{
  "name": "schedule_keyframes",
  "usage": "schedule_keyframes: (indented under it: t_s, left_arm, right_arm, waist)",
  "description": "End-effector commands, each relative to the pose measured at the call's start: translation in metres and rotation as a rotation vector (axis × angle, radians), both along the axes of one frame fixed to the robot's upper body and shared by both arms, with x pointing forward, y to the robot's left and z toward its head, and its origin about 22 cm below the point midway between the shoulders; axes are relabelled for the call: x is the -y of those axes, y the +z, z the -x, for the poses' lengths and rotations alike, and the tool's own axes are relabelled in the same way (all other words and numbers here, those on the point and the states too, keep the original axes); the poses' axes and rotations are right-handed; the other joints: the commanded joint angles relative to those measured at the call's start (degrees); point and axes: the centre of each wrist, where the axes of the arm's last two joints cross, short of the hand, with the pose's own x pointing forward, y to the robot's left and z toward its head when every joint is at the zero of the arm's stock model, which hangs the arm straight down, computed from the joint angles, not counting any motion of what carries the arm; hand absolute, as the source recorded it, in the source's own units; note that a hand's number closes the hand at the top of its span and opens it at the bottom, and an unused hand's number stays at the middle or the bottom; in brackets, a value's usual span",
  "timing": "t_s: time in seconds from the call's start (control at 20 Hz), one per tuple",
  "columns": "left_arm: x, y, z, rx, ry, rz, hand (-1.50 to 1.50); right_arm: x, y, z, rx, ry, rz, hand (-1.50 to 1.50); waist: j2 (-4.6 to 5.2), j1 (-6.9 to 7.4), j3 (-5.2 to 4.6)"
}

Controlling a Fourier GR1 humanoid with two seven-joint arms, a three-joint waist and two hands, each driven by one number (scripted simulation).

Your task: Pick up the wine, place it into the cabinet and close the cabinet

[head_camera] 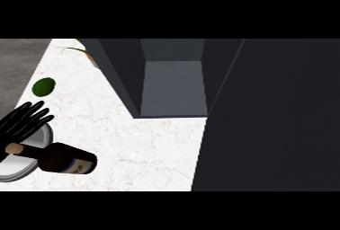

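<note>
Here, a dark wine bottle [61, 158] standing upright at the near left of the white marbled counter [146, 148], neck and tan cork end pointing up, seen over the rim of a grey plate [23, 168]. Pale label on the bottle's lower part, with marks too small to read. Plate cut off by the left edge and partly covered by the bottle. Left hand [23, 122] just beyond the bottle's neck, black fingers spread and straight, gripping nothing, partly over the plate's far rim; forearm out of sight. Right hand nowhere to be seen. Farther back on the left, a green round fruit [44, 86], well apart from the bottle. At the far edge, a thin orange and green shape [78, 50], too small to make out. Open cabinet [174, 85] at the far middle, grey interior showing, its dark door [272, 117] filling the whole right side and hiding the counter there.
</note>
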Motion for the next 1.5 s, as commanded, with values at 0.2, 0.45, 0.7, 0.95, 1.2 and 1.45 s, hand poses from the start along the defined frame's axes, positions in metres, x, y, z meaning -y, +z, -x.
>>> schedule_keyframes:
  t_s: [0.2,0.45,0.7,0.95,1.2,1.45]
  left_arm:
    - [-0.001,-0.031,-0.004,-0.013,-0.029,-0.014,-1.5]
    - [0.0,-0.059,0.0,-0.073,0.002,-0.043,-1.5]
    - [0.007,-0.069,-0.026,-0.058,0.049,-0.058,-1.5]
    - [-0.004,-0.08,-0.019,-0.075,0.03,-0.051,-1.5]
    - [-0.008,-0.099,-0.005,-0.177,-0.018,-0.035,-1.5]
    - [-0.001,-0.115,-0.002,-0.228,-0.036,-0.013,-1.5]
  right_arm:
    - [0.02,0.021,0.038,0.109,-0.044,0.0,-1.5]
    - [0.018,0.021,0.037,0.113,-0.035,-0.013,-1.5]
    - [0.001,0.012,0.021,0.106,-0.033,-0.002,-1.5]
    - [0.011,0.016,0.026,0.102,-0.018,0.023,-1.5]
    - [0.008,0.018,0.032,0.104,-0.015,-0.01,-1.5]
    - [0.012,0.023,0.031,0.12,-0.009,-0.004,-1.5]
  waist:
    - [0.06,-0.17,-0.05]
    - [0.12,-0.35,-0.11]
    - [0.31,-0.68,-0.21]
    - [0.31,-0.82,-0.17]
    - [0.01,-1.54,-0.28]
    - [0.06,-1.81,-0.33]
